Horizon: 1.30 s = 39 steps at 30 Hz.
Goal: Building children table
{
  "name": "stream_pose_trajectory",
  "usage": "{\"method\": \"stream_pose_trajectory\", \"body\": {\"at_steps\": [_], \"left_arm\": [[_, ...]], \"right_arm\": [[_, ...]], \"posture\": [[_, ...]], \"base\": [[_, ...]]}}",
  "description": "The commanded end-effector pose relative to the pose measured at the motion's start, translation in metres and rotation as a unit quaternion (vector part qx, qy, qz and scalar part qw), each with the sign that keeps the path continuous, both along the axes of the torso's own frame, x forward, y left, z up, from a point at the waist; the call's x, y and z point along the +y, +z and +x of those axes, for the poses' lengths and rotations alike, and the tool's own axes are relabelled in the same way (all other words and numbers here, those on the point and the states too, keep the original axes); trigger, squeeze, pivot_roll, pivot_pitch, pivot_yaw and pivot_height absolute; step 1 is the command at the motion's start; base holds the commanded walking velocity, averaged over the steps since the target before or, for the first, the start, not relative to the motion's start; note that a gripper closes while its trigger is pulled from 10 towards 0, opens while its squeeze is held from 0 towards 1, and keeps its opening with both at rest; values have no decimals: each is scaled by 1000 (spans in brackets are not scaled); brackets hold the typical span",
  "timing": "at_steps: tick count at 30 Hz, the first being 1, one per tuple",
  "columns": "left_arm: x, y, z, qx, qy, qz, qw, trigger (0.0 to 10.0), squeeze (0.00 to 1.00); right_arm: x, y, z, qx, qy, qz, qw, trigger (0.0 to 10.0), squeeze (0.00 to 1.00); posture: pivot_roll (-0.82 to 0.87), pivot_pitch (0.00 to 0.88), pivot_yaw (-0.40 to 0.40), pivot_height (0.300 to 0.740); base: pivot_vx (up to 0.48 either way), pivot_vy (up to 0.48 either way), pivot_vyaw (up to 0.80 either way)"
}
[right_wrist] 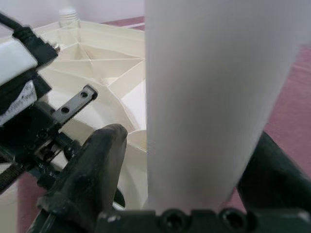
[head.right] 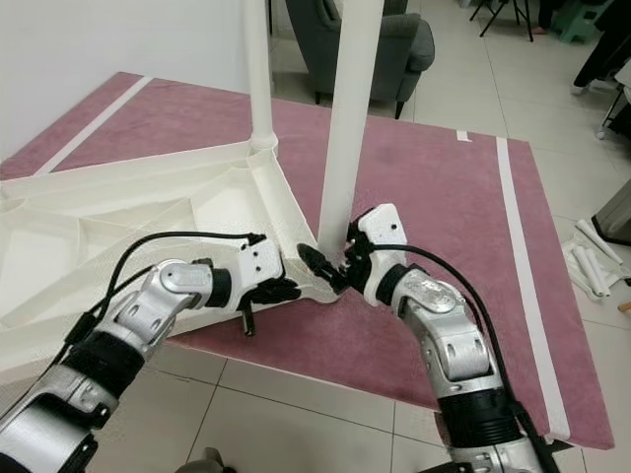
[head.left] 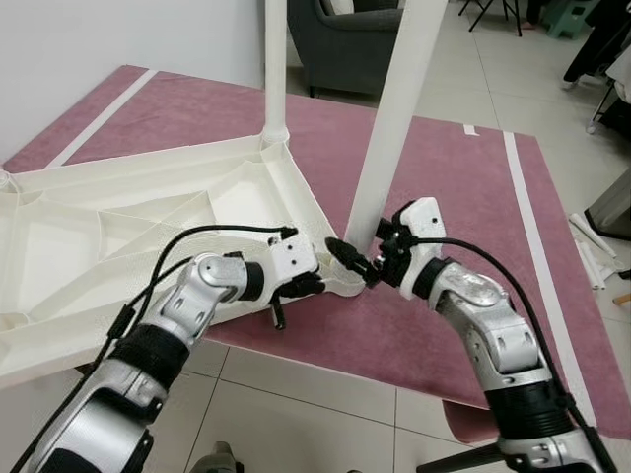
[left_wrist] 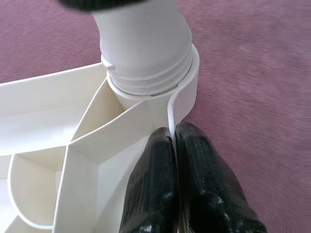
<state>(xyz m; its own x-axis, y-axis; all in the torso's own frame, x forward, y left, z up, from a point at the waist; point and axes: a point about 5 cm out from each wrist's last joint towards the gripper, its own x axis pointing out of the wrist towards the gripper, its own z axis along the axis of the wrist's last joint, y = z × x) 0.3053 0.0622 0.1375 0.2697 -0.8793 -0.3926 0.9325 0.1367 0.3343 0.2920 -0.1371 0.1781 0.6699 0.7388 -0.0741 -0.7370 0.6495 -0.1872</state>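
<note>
A white plastic table top [head.left: 118,236] lies upside down on a maroon-covered table [head.left: 463,197], its ribbed underside facing up. One white leg [head.left: 394,118] stands tilted in the near corner socket [left_wrist: 146,73]; a second leg [head.left: 275,69] stands upright at the far corner. My left gripper [head.left: 314,283] is shut on the thin rim of the table top just beside the near socket, one finger [left_wrist: 155,184] on each side of the wall. My right gripper [head.left: 357,258] is open around the base of the near leg [right_wrist: 209,97], with a finger [right_wrist: 104,145] on either side.
A grey armchair [head.left: 345,39] stands beyond the covered table. Loose white tubes [head.left: 592,241] lie on the tiles at the right. A white wall [head.left: 99,39] runs along the left. The covered table's front edge [head.left: 325,370] is above tiled floor close to me.
</note>
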Motion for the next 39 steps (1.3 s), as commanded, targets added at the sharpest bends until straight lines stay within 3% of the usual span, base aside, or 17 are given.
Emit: {"method": "stream_pose_trajectory", "body": {"at_steps": [1, 8, 9, 10, 11, 12, 18, 26, 28, 30, 34, 38, 39], "left_arm": [[-6, 16, -12, -17, -94, -1, 995, 10000, 0], [12, 18, -37, 5, -164, 18, 986, 10000, 0], [13, 18, -39, 7, -167, 18, 986, 10000, 0], [13, 18, -39, 7, -167, 18, 986, 10000, 0], [14, 17, -39, 8, -164, 18, 986, 10000, 0], [14, 17, -40, 8, -160, 17, 987, 10000, 0], [7, 18, -37, 4, -136, 1, 991, 10000, 0], [-14, 26, -11, -20, -54, -35, 998, 10000, 0], [-23, 30, 0, -21, -28, -46, 998, 10000, 0], [-26, 31, 3, -22, -21, -47, 998, 10000, 0], [-38, 36, 22, -27, 23, -47, 998, 10000, 0], [-44, 41, 31, -29, 42, -51, 997, 10000, 0], [-48, 44, 38, -34, 66, -53, 996, 10000, 0]], "right_arm": [[-6, -4, -2, 11, 14, -16, 1000, 10000, 0], [-6, -10, -9, 42, 81, -37, 995, 10000, 0], [-3, -11, -10, 43, 89, -34, 995, 7686, 0], [-3, -11, -10, 43, 89, -34, 995, 7686, 0], [0, -11, -12, 48, 97, -27, 994, 2314, 0], [2, -11, -13, 52, 105, -21, 993, 0, 0], [8, -19, -12, 67, 87, -17, 994, 0, 0], [12, -39, 10, 75, -74, -23, 994, 0, 0], [12, -42, 21, 73, -150, -22, 986, 0, 0], [12, -43, 23, 72, -171, -22, 982, 0, 0], [10, -45, 35, 66, -288, -19, 955, 0, 0], [11, -46, 39, 66, -331, -9, 941, 0, 0], [11, -46, 42, 68, -363, 3, 929, 0, 0]], "posture": [[142, 13, -14, 740], [152, 10, -20, 740], [154, 10, -21, 740], [154, 10, -21, 740], [156, 8, -23, 740], [156, 7, -24, 740], [152, 6, -23, 740], [144, 10, -17, 740], [139, 13, -10, 740], [139, 13, -10, 740], [139, 17, -7, 740], [141, 19, -6, 740], [141, 19, -5, 740]], "base": [[0, 0, 0], [0, 0, 0], [0, 0, 0], [0, 0, 0], [0, 0, 0], [0, 0, 0], [0, 0, 0], [0, 0, 0], [0, 0, 0], [0, 0, 0], [0, 0, 0], [0, 0, 0], [0, 0, 0]]}}
